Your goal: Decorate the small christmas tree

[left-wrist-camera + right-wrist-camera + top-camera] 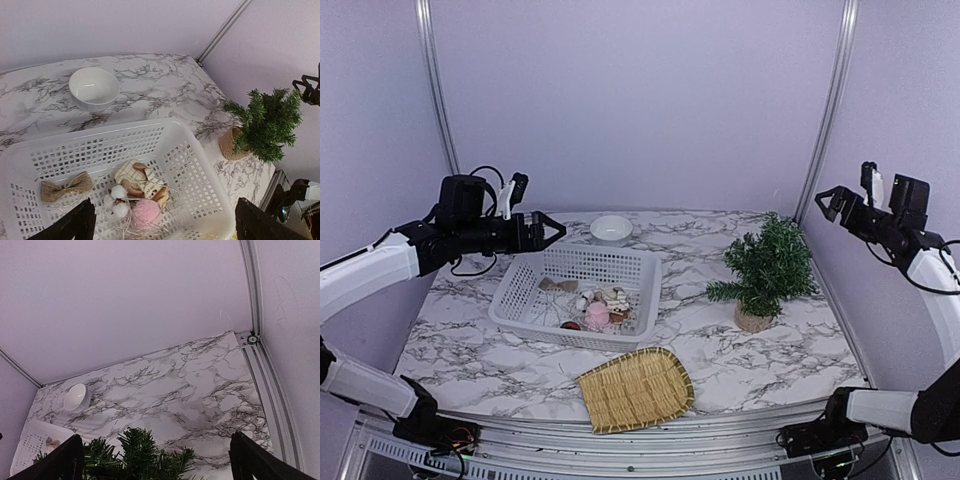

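Observation:
The small christmas tree (767, 266), dark green in a tan woven pot, stands at the right of the marble table; it also shows in the left wrist view (265, 126) and at the bottom of the right wrist view (132, 457). A white perforated basket (630, 265) holds ornaments: a burlap bow (66, 187), white pompoms (118, 200), a pink ball (146, 213) and a plaid ornament (140, 184). My left gripper (552, 232) is open and empty, raised above the basket's far left rim. My right gripper (832, 203) is open and empty, raised right of and above the tree.
A white bowl (611, 228) sits behind the basket; it also shows in the left wrist view (94, 88). A woven bamboo tray (635, 388) lies near the front edge. Lilac walls with metal rails close in the back and sides.

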